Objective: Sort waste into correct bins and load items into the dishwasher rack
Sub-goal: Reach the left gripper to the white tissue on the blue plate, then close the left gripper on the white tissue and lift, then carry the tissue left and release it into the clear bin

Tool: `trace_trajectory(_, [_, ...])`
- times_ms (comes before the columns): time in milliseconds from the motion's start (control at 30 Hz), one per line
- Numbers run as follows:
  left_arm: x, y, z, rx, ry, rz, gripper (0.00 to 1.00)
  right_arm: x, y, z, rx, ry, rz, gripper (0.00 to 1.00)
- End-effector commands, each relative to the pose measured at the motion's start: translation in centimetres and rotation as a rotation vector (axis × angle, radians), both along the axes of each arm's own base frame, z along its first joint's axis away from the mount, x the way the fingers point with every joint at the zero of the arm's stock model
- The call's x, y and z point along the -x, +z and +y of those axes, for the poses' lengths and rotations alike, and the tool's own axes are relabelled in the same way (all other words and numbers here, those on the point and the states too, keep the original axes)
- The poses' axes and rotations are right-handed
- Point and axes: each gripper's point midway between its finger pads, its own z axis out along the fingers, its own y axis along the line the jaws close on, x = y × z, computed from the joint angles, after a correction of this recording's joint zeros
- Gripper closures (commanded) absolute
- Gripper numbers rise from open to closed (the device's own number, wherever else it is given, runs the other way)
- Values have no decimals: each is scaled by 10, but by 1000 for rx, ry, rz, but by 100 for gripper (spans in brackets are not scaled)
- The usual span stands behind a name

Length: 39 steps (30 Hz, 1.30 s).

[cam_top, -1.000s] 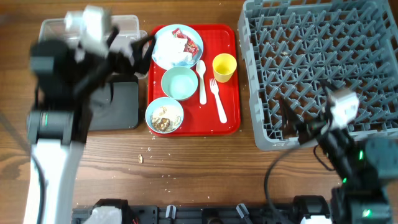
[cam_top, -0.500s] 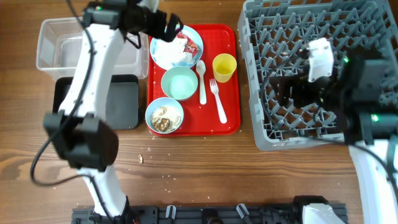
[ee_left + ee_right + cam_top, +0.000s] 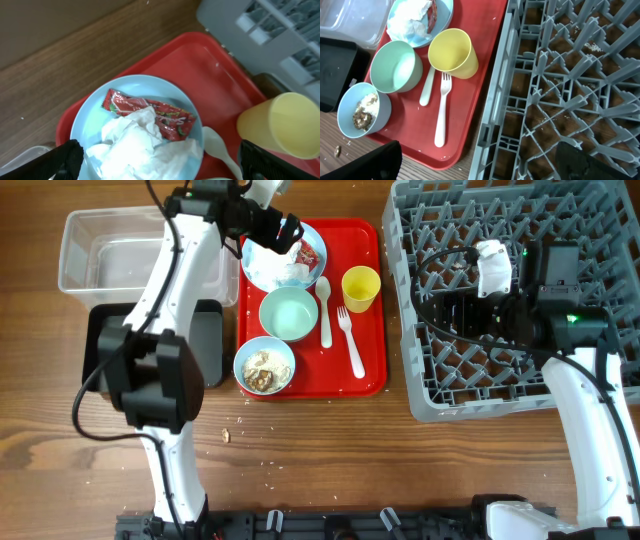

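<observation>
Overhead, the left gripper (image 3: 275, 228) hangs above the plate (image 3: 312, 235) at the far end of the red tray (image 3: 370, 360). Its wrist view shows the two black fingers (image 3: 65, 157) spread wide at the bottom corners, holding nothing. The crumpled napkin (image 3: 135, 145) lies straight below, in the gap between them, heaped on the near half of the plate. The wrapper (image 3: 155, 112) lies just beyond the napkin and touches it. Its long axis slants from upper left to lower right in that view, and its lower edge is tucked under the paper. The line between the fingers runs across the view, so a straight descent would probably meet the napkin first.

The clear tub (image 3: 100, 260) stands to the left of the plate, on this arm's side. The right gripper (image 3: 477, 162), also spread and empty, hovers over the rack (image 3: 450, 390), well apart from the waste, so the left arm is much the nearer.
</observation>
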Motion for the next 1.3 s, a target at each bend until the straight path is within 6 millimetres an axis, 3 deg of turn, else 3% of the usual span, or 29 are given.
trace_trajectory(0, [-7,-48,-2,-44,-10,58,0,-2,8,5,-24,13,-15,0])
trace_trajectory(367, [1,-141,-16,-171,-18,172,0,-2,8,5,-28,7,-7,0])
trace_trajectory(533, [-3,-161,-13,-201,-5,174,2,-1,7,5,-38,-8,3,0])
trace_trajectory(600, [-4,-163,-12,-201,-3,175,15,0,7,5,-38,-8,7,0])
trace_trajectory(700, [-4,-163,-12,-201,-3,175,41,0,7,5,-38,-8,8,0])
trace_trajectory(733, [-4,-163,-12,-201,-3,175,54,0,7,5,-38,-8,8,0])
trace_trajectory(800, [-4,-163,-12,-201,0,179,90,0,7,5,-40,-11,9,0])
trace_trajectory(833, [-4,-163,-11,-198,17,183,96,0,7,5,-42,-13,11,0])
trace_trajectory(867, [-6,-161,-9,-194,50,187,96,0,7,5,-42,-13,11,0])
trace_trajectory(933, [-19,-142,4,-204,206,164,96,0,6,5,-41,-13,13,0])
trace_trajectory(1000, [-31,-108,13,-202,298,107,96,0,6,5,-41,-13,12,0])
trace_trajectory(1133, [-45,-24,11,-142,323,-44,96,0,6,5,-41,-13,12,0])
trace_trajectory(1233, [-44,46,12,-93,332,-160,96,0,7,5,-41,-13,10,0])
trace_trajectory(1267, [-42,58,13,-86,336,-179,96,0,7,5,-41,-13,9,0])
